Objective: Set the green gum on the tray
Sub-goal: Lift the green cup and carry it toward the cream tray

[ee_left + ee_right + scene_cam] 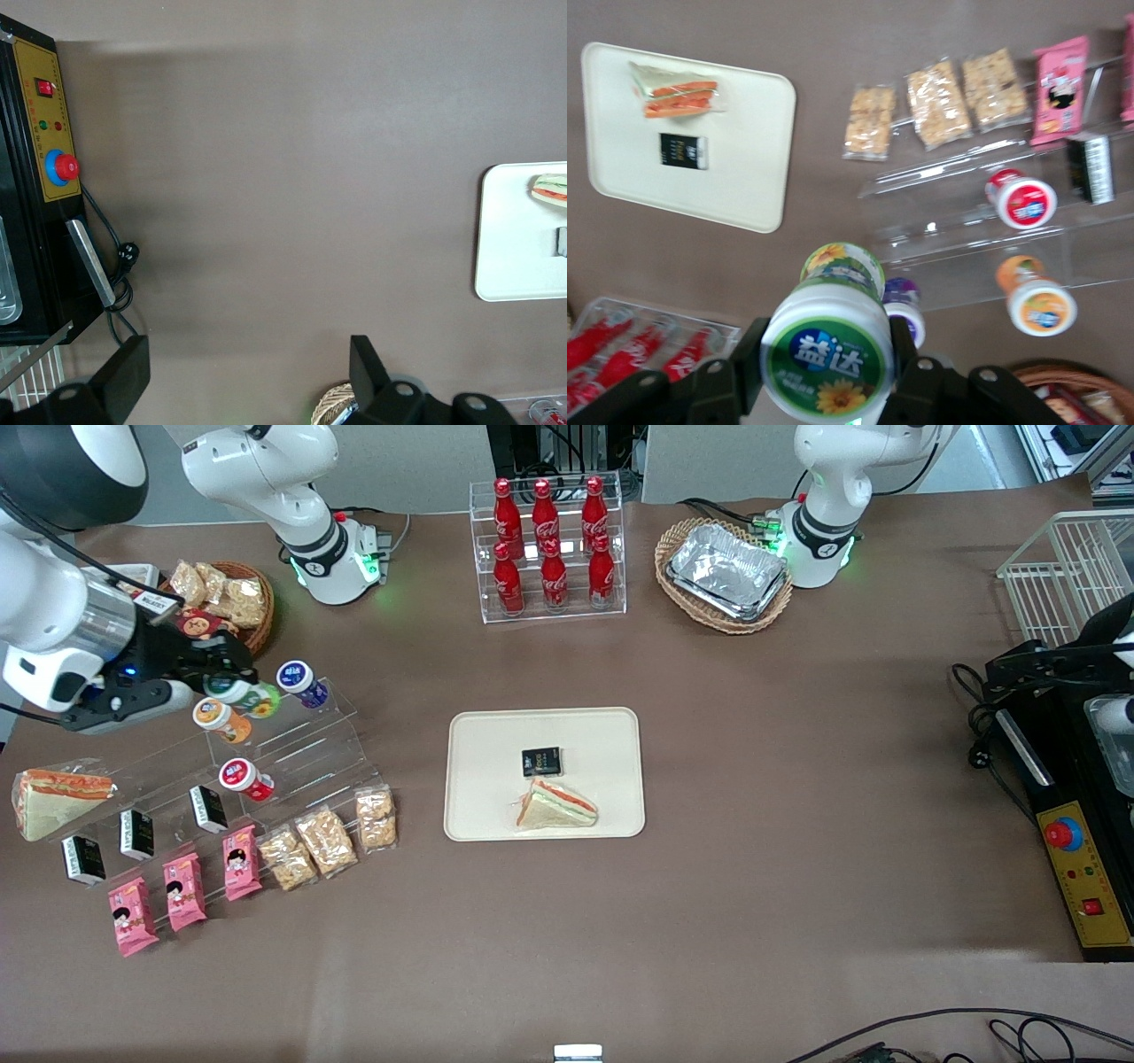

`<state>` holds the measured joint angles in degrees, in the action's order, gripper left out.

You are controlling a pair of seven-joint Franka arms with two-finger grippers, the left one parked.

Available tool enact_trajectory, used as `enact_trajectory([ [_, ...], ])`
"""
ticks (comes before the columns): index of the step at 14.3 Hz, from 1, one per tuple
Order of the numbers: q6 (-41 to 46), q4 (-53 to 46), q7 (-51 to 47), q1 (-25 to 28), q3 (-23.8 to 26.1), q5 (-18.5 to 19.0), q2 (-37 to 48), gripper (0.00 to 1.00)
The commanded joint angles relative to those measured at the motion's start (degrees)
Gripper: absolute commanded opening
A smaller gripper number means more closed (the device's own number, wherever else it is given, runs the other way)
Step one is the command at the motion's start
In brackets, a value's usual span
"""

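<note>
gripping the cylindrical green gum, pincer above clear shelf.

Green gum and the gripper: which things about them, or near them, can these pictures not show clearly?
- Green gum: right wrist view, its body is partly hidden by its own lid; front view, partly covered by the gripper.
- Gripper: its fingertips are partly hidden by the bottle.
- Blue-lidded bottle: right wrist view, partly hidden by the green gum.
- Tray: left wrist view, cut by the edge.
</note>
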<state>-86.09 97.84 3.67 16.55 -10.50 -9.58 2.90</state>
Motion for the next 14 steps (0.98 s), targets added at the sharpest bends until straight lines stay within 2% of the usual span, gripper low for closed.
enact_trajectory([
  [1, 1.2, -2.9, -12.8, 3.1, 4.2, -2.4, -3.9, 0.41],
  [3, -1.1, -2.3, -19.5, 6.7, 5.6, -2.4, -5.5, 0.41],
  [6, -8.5, 2.4, -23.6, 11.7, 5.6, -2.1, -6.5, 0.41],
  [12, -32.3, 18.2, -26.1, 18.2, 5.6, -2.1, -7.9, 0.41],
  [14, -38.2, 20.5, -27.7, 20.3, 5.6, -2.1, -10.3, 0.41],
])
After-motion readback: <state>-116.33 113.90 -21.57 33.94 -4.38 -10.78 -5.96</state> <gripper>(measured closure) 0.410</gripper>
